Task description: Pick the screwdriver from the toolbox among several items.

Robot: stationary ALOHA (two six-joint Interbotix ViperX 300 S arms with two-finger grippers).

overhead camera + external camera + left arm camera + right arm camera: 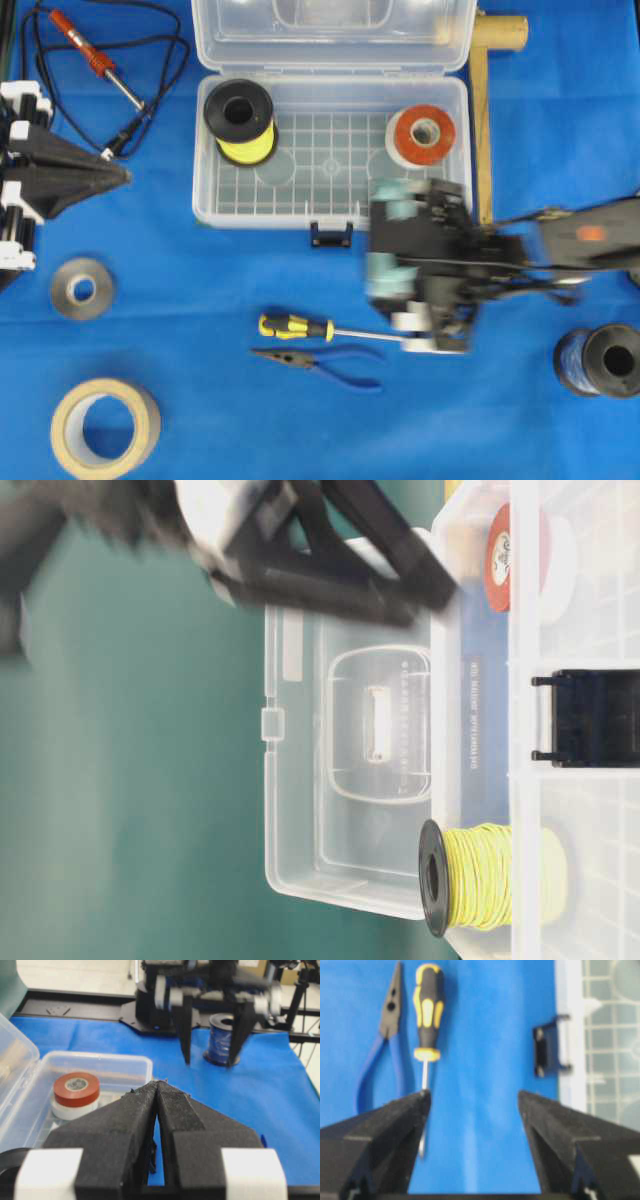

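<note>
The screwdriver (pixel 295 326), with a yellow-and-black handle and a thin silver shaft, lies on the blue cloth in front of the toolbox (pixel 330 218), outside it. In the right wrist view the screwdriver (pixel 427 1010) lies ahead of my left finger, which covers part of its shaft. My right gripper (pixel 385 280) (pixel 474 1097) is open and empty, blurred, hovering above the shaft's end. The toolbox is open and holds a black spool of yellow wire (pixel 240 120) and a red-orange tape roll (pixel 422 135). My left gripper (pixel 125 175) (pixel 158 1084) is shut and empty at the far left.
Blue-handled pliers (pixel 320 360) lie right beside the screwdriver. A red soldering iron (pixel 90 55) with its cord lies back left. A grey tape roll (pixel 82 288) and a tan tape roll (pixel 105 425) lie front left. A blue wire spool (pixel 600 360) stands front right. A wooden piece (pixel 495 35) sits beside the toolbox's right side.
</note>
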